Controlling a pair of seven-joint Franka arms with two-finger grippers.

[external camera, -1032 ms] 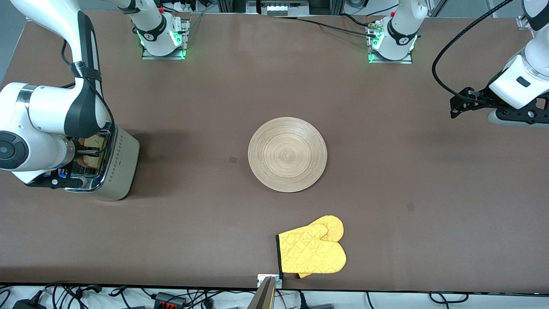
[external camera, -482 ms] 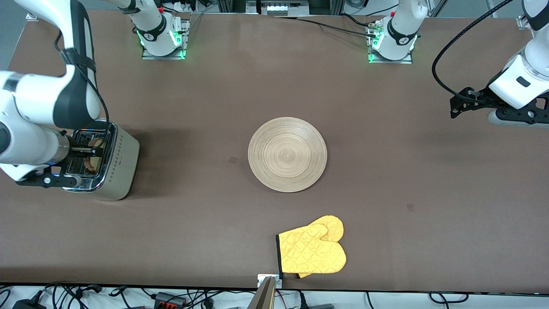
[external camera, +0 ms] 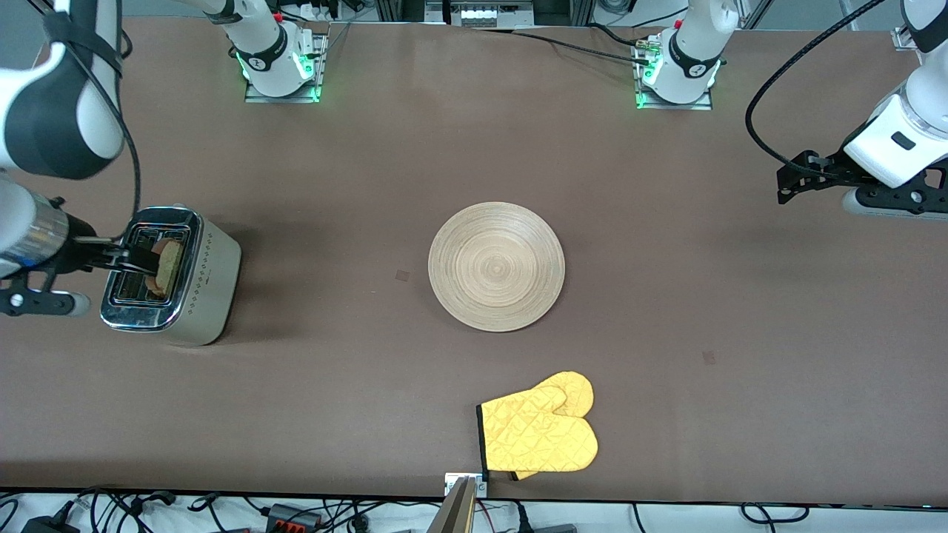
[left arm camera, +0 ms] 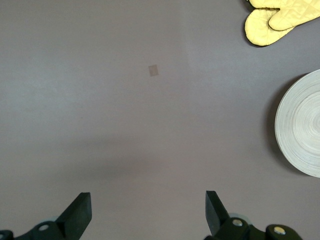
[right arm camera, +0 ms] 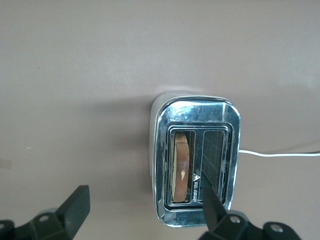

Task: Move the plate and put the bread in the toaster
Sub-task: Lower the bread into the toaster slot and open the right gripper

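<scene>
The bread (external camera: pixel 169 268) stands on edge in the toaster (external camera: pixel 207 281), in the slot on the plate's side, its brown crust showing in the right wrist view (right arm camera: pixel 180 162). My right gripper (external camera: pixel 137 255) is open and empty, up over the toaster's chrome top (right arm camera: pixel 195 112); in its own view the gripper (right arm camera: pixel 145 195) frames the toaster's end. The light-wood plate (external camera: pixel 496 266) lies in the middle of the table, and its rim shows in the left wrist view (left arm camera: pixel 305 130). My left gripper (external camera: pixel 786 185) waits open and empty over the left arm's end of the table (left arm camera: pixel 147 210).
A yellow oven mitt (external camera: pixel 539 431) lies nearer to the front camera than the plate, close to the table's front edge; it also shows in the left wrist view (left arm camera: pixel 277 20). The toaster's white cord (right arm camera: pixel 270 154) trails off toward the table's end.
My right gripper let go of the bread, which dropped into the slot. The gripper then rose and drew back toward the right arm's end. The left arm has not moved.
</scene>
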